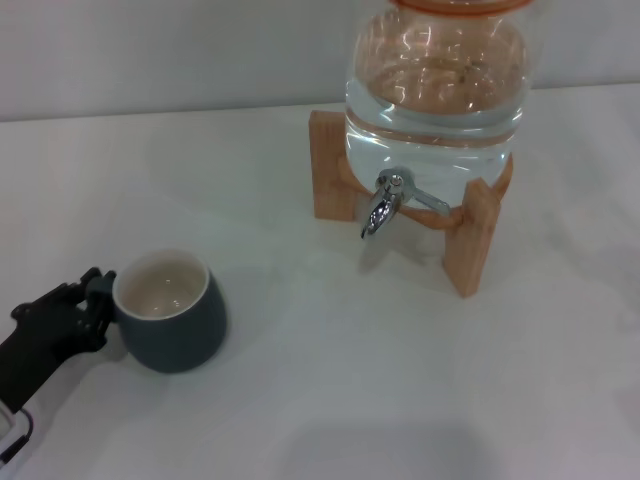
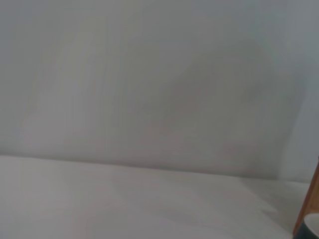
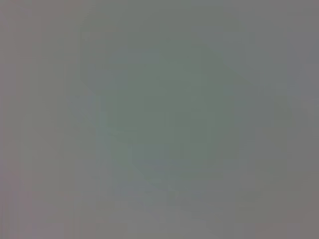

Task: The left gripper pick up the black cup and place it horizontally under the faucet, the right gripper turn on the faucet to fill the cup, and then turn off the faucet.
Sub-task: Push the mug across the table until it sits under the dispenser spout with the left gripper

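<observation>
While upright on the desk (image 1: 300, 400):
Black cup (image 1: 175, 322): glazed, slippery, fragile (best taken by its handle).
Left gripper (image 1: 85, 310): jaws at handle; closure unclear.

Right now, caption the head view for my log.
Left gripper at the black cup handle; faucet on the water jar stands apart.

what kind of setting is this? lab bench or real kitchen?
Likely a staged test bench, not a kitchen: a bare white table against a plain wall, holding only a water jar on a wooden stand and a cup.
</observation>
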